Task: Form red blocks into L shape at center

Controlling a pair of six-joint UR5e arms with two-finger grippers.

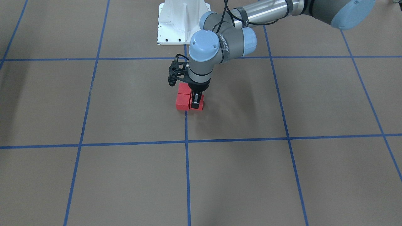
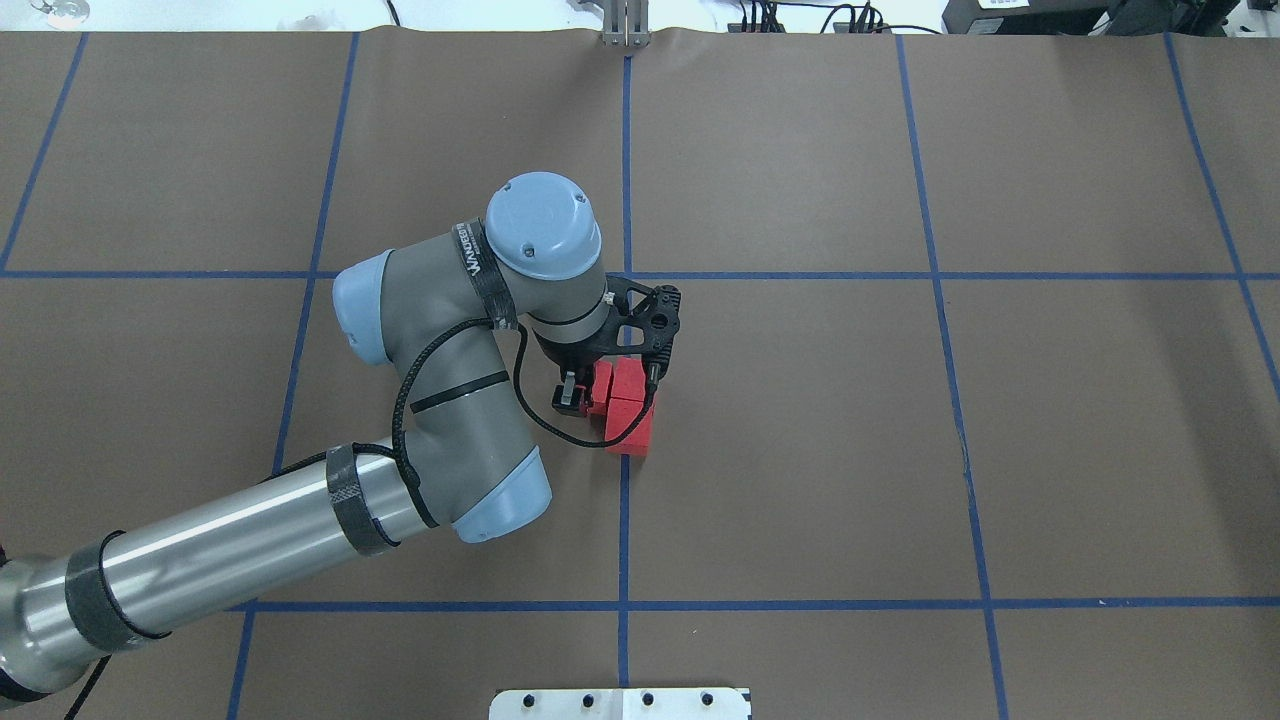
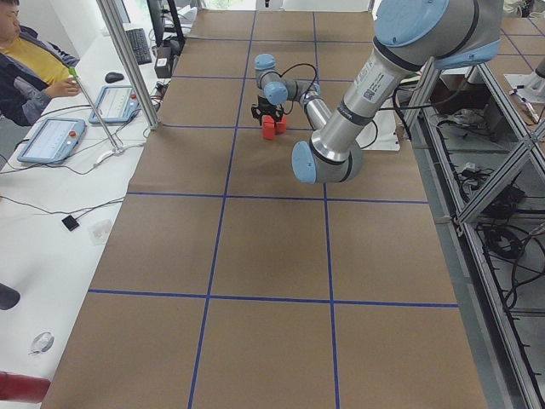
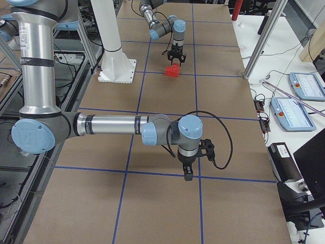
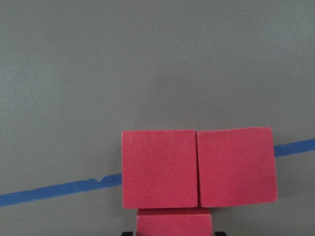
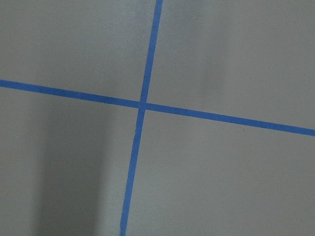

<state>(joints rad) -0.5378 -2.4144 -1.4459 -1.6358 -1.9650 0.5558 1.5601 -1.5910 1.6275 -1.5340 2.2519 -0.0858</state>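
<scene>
Three red blocks lie together on the centre blue tape line (image 1: 186, 125). Two of them (image 1: 182, 103) (image 1: 184, 88) sit side by side and touching; they also show in the left wrist view (image 5: 160, 169) (image 5: 236, 167). The third red block (image 1: 202, 102) sits against the side of one of the pair, making a corner. My left gripper (image 1: 196, 103) points straight down and is part open at this third block (image 5: 173, 223), a little above the table. My right gripper (image 4: 188, 175) hangs over bare table far from the blocks; it is open.
The white robot base plate (image 1: 180, 22) stands behind the blocks. The brown gridded surface (image 2: 800, 450) around the blocks is bare. The right wrist view shows only a crossing of blue tape lines (image 6: 141, 104). An operator (image 3: 30, 64) sits beyond the table's far side.
</scene>
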